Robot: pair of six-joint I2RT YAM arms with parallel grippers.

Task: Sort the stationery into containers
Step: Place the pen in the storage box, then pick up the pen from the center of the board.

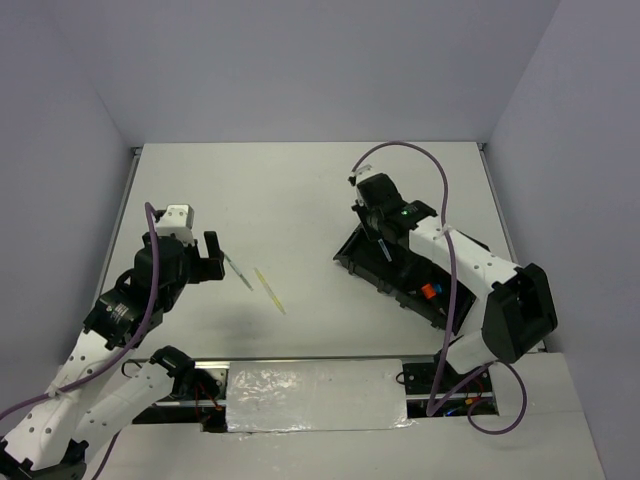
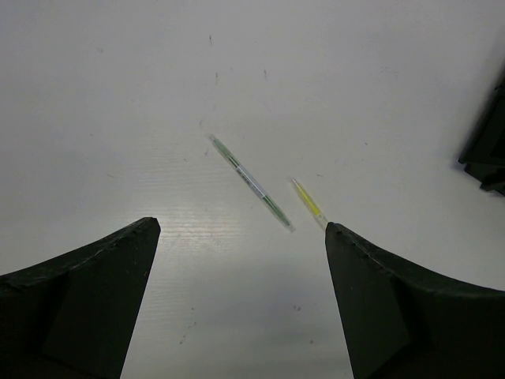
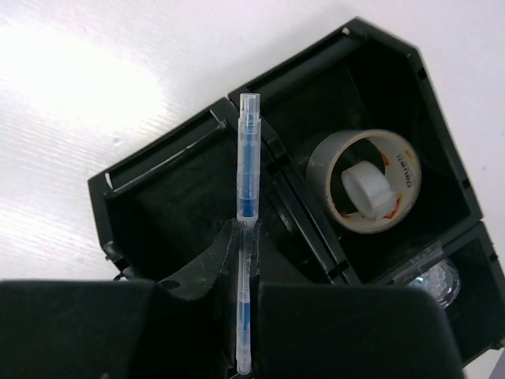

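Observation:
My right gripper (image 3: 246,229) is shut on a thin blue pen (image 3: 247,166) and holds it above the black organizer tray (image 3: 134,175), over the divider between an empty compartment and one holding a clear tape roll (image 3: 364,180). In the top view this gripper (image 1: 380,228) hangs over the tray's (image 1: 352,256) far left end. My left gripper (image 2: 241,237) is open and empty above the table. A thin grey-green pen (image 2: 251,182) and a thin yellow pen (image 2: 308,202) lie just beyond its fingertips. Both the grey-green pen (image 1: 239,272) and the yellow pen (image 1: 270,291) show in the top view right of that gripper (image 1: 213,258).
A second clear tape roll (image 3: 435,278) lies in a neighbouring compartment. An orange-capped highlighter (image 1: 428,291) sits in the tray. The tray's corner (image 2: 485,150) shows at the right edge of the left wrist view. A foil-covered strip (image 1: 315,396) runs along the near edge.

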